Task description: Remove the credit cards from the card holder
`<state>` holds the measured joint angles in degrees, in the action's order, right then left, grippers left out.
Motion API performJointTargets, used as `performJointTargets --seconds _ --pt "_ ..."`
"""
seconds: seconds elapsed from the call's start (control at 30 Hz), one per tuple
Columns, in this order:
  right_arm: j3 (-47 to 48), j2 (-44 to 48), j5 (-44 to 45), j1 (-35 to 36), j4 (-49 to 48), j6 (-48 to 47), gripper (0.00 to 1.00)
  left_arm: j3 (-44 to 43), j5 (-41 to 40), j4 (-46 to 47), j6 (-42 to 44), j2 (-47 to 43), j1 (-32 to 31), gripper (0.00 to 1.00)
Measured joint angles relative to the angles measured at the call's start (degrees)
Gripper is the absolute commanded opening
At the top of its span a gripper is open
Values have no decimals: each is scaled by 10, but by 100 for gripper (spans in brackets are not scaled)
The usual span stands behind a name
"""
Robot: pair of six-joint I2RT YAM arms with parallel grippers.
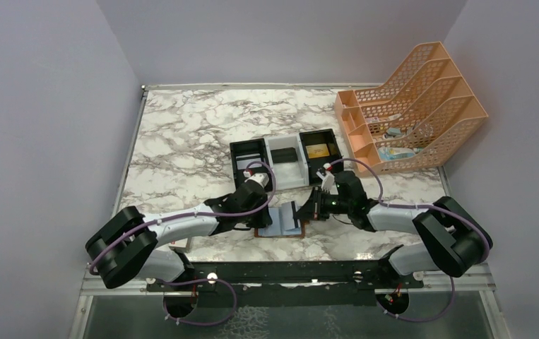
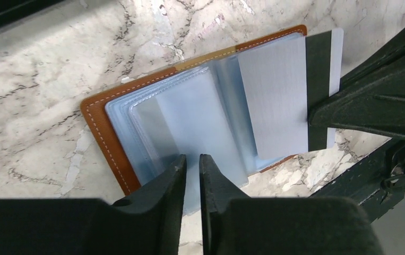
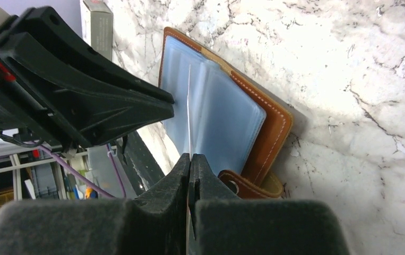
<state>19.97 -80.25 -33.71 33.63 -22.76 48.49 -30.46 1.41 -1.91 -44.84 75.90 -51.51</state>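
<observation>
Right gripper (image 3: 190,158) clamped tight on a credit card (image 2: 274,95) — the card shows edge-on in the right wrist view, running up from the jaws at bottom centre. In the left wrist view it's the pale card with a black stripe at upper right, sticking out past the edge of the card holder (image 2: 102,127). Left gripper (image 2: 190,158) sits at bottom centre of its view, jaws a narrow slit apart with a pale blue pocket leaf's edge between them — can't tell if it's actually pinched. Card holder lies open on the marble table (image 1: 181,141), lower centre of the top view, between both grippers, just below the black-and-white tray (image 1: 249,144). Snap tab (image 3: 242,186) is at lower centre, right wrist view.
</observation>
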Motion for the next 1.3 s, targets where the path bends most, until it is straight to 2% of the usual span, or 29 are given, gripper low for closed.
performJointTargets --seconds 0.13,0.27,0.37,0.77,0.87,1.07,1.3 --pt "0 14 0 0 14 -10 1 -3 -9 -20 3 -21 0 35" --pt "-5 42 0 0 16 -23 1 -17 -20 -44 10 -54 0 42" --pt "-8 67 0 0 15 -34 1 -38 -35 -69 20 -74 0 54" --pt "-26 114 -1 0 0 -53 1 -89 -91 -167 62 -121 32 80" --pt "-37 114 -4 0 -11 -53 1 -103 -94 -190 78 -125 63 87" --pt "-37 130 -11 0 -23 -65 1 -130 -83 -232 119 -148 165 99" --pt "-24 172 -11 0 -23 -105 1 -203 -85 -300 181 -148 250 99"
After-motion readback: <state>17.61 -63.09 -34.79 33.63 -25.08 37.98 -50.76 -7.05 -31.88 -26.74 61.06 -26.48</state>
